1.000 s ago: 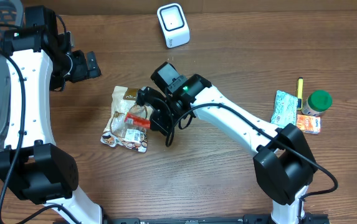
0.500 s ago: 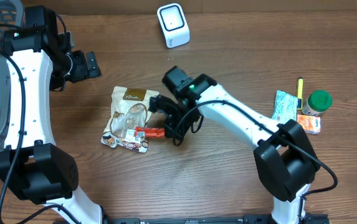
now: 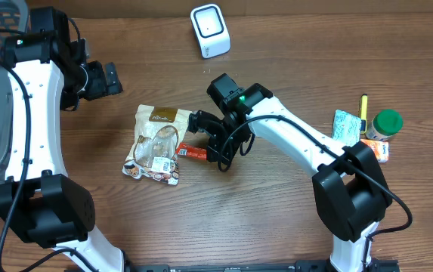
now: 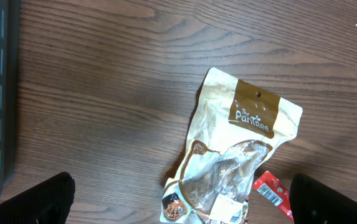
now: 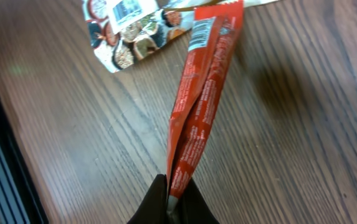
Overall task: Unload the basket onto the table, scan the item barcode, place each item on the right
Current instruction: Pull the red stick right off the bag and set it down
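Brown wood-grain table (image 3: 224,219) fills every view, with a beige snack pouch (image 3: 154,142) lying flat on it. The right arm reaches in from the pouch's right with its elbow bent and its wrist tipped down toward the pouch's lower right corner. The right gripper (image 3: 210,149) is clenched on one end of a red packet (image 3: 192,152), whose free end reaches the pouch's right edge. The left arm stands well to the pouch's upper left, and the left gripper (image 3: 112,77) is spread wide, holding nothing.

Only the overhead view shows a white scanner (image 3: 210,30), well beyond the pouch's upper right. The right wrist view shows the packet pinched edge-on between the dark fingertips, with a white barcode patch (image 5: 200,34) near its far end. The left wrist view shows the pouch's brown label (image 4: 257,111), the packet's tip at the pouch's lower right, and the black fingers (image 4: 35,198) far apart.
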